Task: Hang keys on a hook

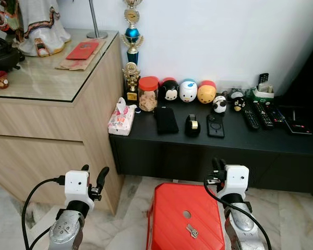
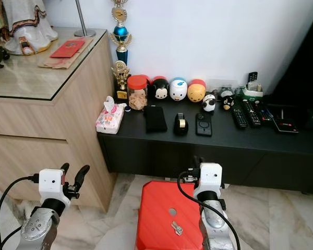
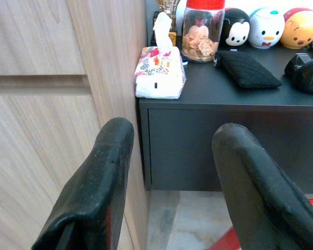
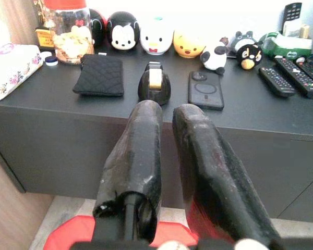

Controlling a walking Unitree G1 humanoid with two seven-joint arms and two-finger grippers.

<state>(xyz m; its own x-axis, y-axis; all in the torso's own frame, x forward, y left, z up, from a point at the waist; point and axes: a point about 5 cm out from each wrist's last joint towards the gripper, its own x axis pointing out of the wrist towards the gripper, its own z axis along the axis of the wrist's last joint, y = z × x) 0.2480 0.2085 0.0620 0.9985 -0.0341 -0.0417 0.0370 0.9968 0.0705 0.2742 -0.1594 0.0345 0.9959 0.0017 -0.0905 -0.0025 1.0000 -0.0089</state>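
A small silvery object point(image 1: 192, 230), possibly the keys, lies on top of a red stool point(image 1: 169, 208) low between my arms. My left gripper point(image 1: 94, 173) is raised in front of the wooden cabinet point(image 1: 47, 125), open and holding nothing. In the left wrist view its fingers point(image 3: 101, 172) stand wide apart. My right gripper point(image 1: 218, 164) hovers over the stool's far edge and points at the black console point(image 1: 146, 136). It is shut and holds nothing, with fingers point(image 4: 141, 151) almost touching.
On the console are a tissue pack point(image 1: 122, 117), a snack jar point(image 1: 148, 94), a black pouch point(image 1: 166, 120), a tape dispenser point(image 1: 192, 125), a phone point(image 1: 215, 125), round toy figures point(image 1: 188, 91) and remotes point(image 1: 256, 115). A trophy point(image 1: 131, 47) stands by the white wall.
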